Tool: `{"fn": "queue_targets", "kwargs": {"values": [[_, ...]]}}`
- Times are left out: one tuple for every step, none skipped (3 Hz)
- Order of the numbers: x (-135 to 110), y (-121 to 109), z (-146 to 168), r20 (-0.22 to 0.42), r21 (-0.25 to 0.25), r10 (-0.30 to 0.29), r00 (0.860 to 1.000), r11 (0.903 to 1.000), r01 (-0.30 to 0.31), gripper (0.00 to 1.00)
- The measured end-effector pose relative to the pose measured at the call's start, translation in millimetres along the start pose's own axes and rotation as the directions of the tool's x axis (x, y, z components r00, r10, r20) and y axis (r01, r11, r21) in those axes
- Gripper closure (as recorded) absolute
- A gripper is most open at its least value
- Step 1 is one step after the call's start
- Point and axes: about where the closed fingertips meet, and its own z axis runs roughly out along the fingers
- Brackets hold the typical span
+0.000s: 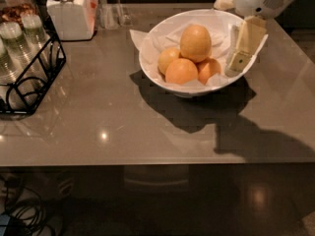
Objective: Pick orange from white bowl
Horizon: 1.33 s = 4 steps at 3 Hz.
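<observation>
The orange [195, 43], the largest and palest fruit, lies on top of three smaller, deeper-orange fruits [181, 71] in the white bowl [158, 81]. The bowl is lined with crumpled white paper and stands on the grey table, right of centre. My gripper [234, 67] hangs from the white wrist at the top right and reaches down inside the bowl's right rim. It sits just right of the orange, apart from it, and holds nothing that I can see.
A white lidded jar [69, 14] and a clear glass [116, 14] stand at the back left. A black wire rack [30, 77] holding glass jars [12, 38] is at the left edge. The table's front edge [157, 162] runs across below the bowl.
</observation>
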Motion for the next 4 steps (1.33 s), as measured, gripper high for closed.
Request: {"fn": "queue_targets", "kwargs": {"values": [[-16, -29, 23, 0.042, -0.031, -0.057, 0.997, 0.9978, 0.058, 0.0], [-19, -35, 23, 0.051, -0.013, -0.058, 0.997, 0.9982, 0.058, 0.0], [-15, -43, 34, 0.083, -0.002, -0.047, 0.995, 0.9989, 0.047, 0.0], [-17, -56, 58, 0.124, -0.03, -0.049, 0.991, 0.9981, 0.053, 0.0]]}}
